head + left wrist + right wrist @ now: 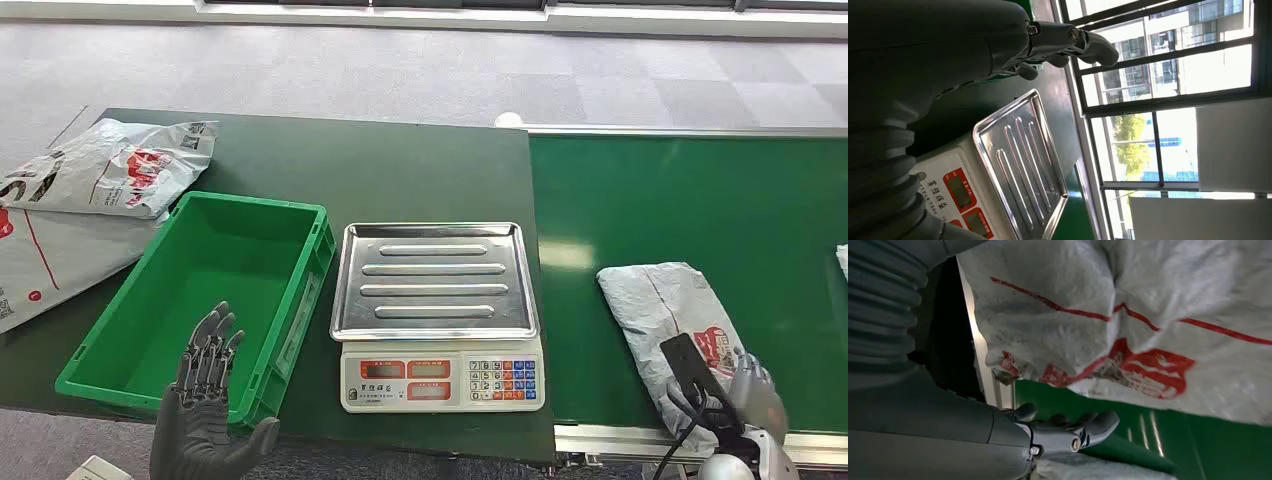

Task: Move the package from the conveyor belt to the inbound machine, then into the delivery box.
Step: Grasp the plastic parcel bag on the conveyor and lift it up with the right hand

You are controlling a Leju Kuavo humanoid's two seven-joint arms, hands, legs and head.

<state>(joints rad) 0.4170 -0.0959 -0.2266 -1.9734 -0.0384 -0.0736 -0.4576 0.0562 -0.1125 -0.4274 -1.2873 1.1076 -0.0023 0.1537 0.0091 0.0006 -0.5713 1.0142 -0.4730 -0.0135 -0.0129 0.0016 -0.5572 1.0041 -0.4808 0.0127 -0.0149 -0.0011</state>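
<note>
The grey package (662,305) with red print lies on the green conveyor belt (700,200), near its front edge. My right hand (755,392) is at the package's near right corner, fingers apart, gripping nothing. In the right wrist view the package (1148,315) lies just beyond my right hand (1068,432). The inbound machine, a scale (440,378) with a bare steel tray (434,280), stands left of the belt. The green delivery box (300,290) is left of the scale. My left hand (205,395) hovers open over the box's near rim; in the left wrist view my left hand (1063,42) reaches beside the scale's tray (1020,160).
Two more printed packages (110,165) (40,255) lie on the dark green table (380,170) left of the box. Another package's edge (843,262) shows at the belt's far right. The belt has a metal front rail (610,440).
</note>
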